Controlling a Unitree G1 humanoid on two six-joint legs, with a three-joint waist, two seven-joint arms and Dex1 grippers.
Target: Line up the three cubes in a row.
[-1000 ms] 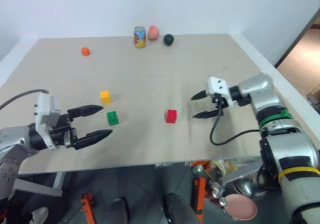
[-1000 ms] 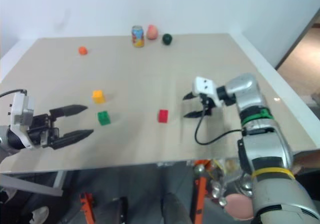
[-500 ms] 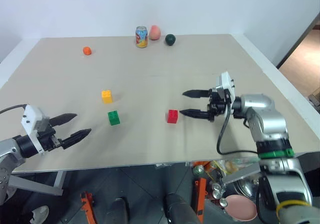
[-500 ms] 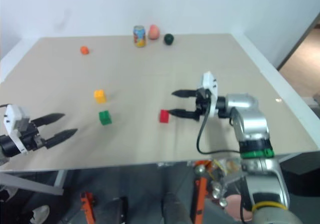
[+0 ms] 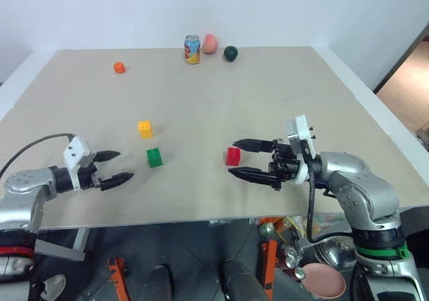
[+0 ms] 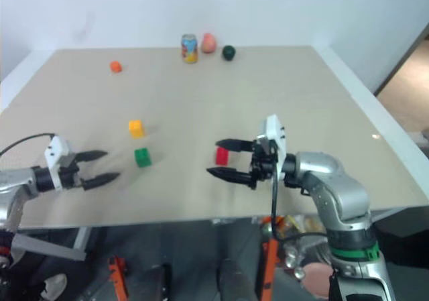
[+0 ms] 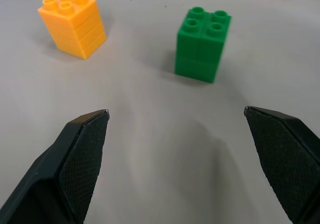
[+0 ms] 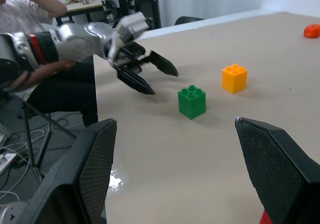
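Observation:
Three studded cubes stand on the table [image 5: 268, 93]: the yellow cube [image 5: 144, 128] farthest left, the green cube [image 5: 155, 157] just in front of it, and the red cube [image 5: 232, 156] further right. My left gripper [image 5: 125, 165] is open and low over the table, pointing at the green cube [image 7: 202, 44] from a short way off, with the yellow cube [image 7: 73, 27] beside it. My right gripper [image 6: 212, 157] is open and points left. I cannot tell if its fingertips touch the red cube.
At the table's far edge stand a drink can [image 5: 192, 49], a pink fruit [image 5: 210, 43] and a dark green ball [image 5: 230, 52]. A small orange fruit [image 5: 119, 67] lies at the far left. A person [image 8: 25, 9] sits beyond the table's left side.
My right gripper has swung left and risen, its fingers open; I cannot tell if they touch the red cube. My left gripper has sunk towards the table. The cubes have not moved.

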